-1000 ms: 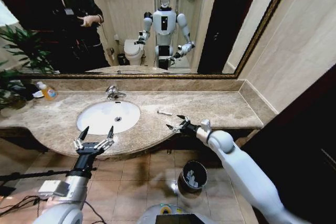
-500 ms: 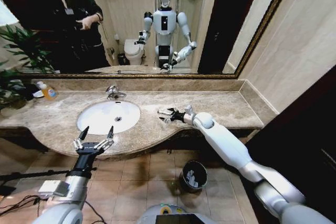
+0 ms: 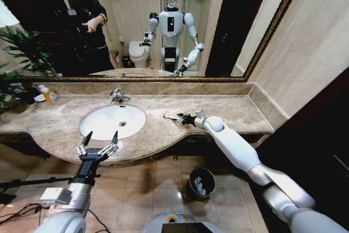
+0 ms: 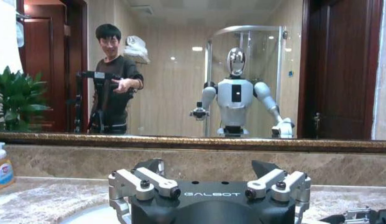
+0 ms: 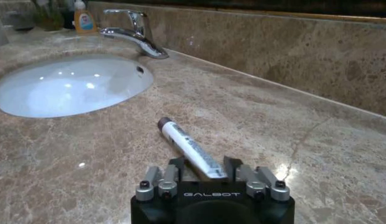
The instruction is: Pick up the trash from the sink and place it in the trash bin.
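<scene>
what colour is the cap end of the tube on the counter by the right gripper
Dark brown, on a white tube with faint blue print. It shows best in the right wrist view.

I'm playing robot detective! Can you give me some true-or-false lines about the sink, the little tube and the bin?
1. The white tube lies on the marble counter, beside the sink. True.
2. The right gripper is at the tube's end. True.
3. The left gripper is shut on a bottle. False: it is open, holding nothing, at the counter's front edge.
4. The trash bin stands on the counter. False: it stands on the floor below.
5. The tube is inside the sink. False: it is on the counter.
</scene>
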